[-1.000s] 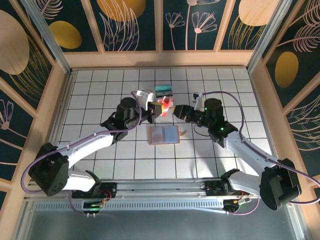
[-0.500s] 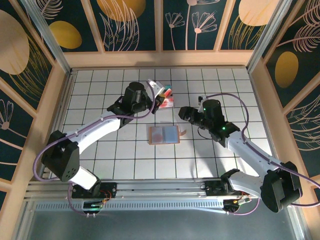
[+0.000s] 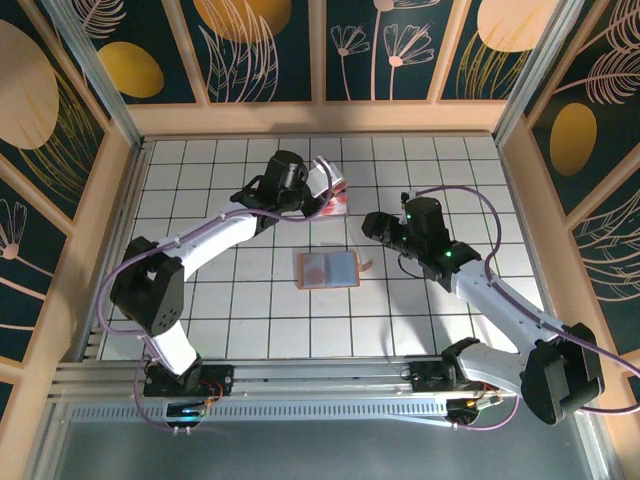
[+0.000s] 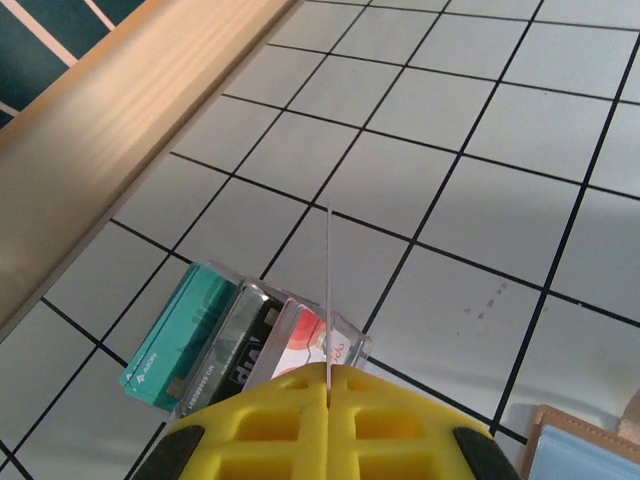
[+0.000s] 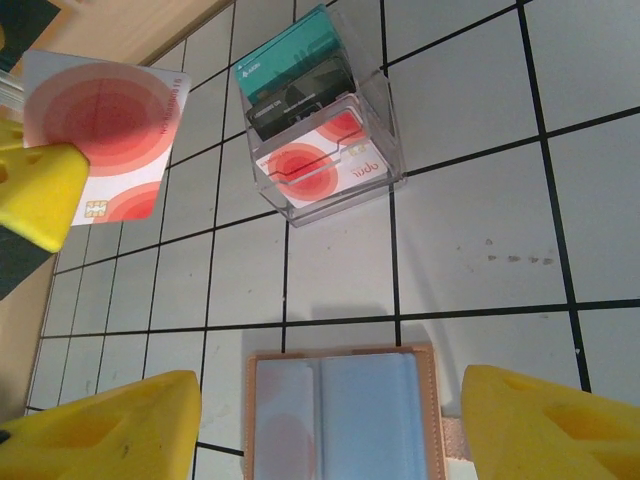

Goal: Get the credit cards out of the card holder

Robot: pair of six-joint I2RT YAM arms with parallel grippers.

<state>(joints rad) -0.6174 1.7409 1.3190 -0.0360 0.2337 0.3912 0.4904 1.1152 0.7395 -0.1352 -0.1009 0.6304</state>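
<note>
Above the clear card box (image 5: 322,128) — left gripper (image 4: 328,375) pinches a red-circle card (image 5: 100,135). Right gripper (image 5: 330,425) open off the holder's back right corner.

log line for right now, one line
left gripper: shut on card, near box | right gripper: open, behind and right of holder | holder: lying open | box: holds cards

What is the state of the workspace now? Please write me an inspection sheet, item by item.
Surface: white grid-tiled table, faint specks.
Job's things: card holder lies open, blue-grey inside up; pink-white card held in the air; teal card in the stand.
Clutter: clear card stand with teal, dark and red-circle cards.
Grippers: left gripper shut on the pink-white card; right gripper open, behind and right of the card holder.
Cables: purple cables along both arms.
Surroundings: wooden-framed walls, floral panels.
</note>
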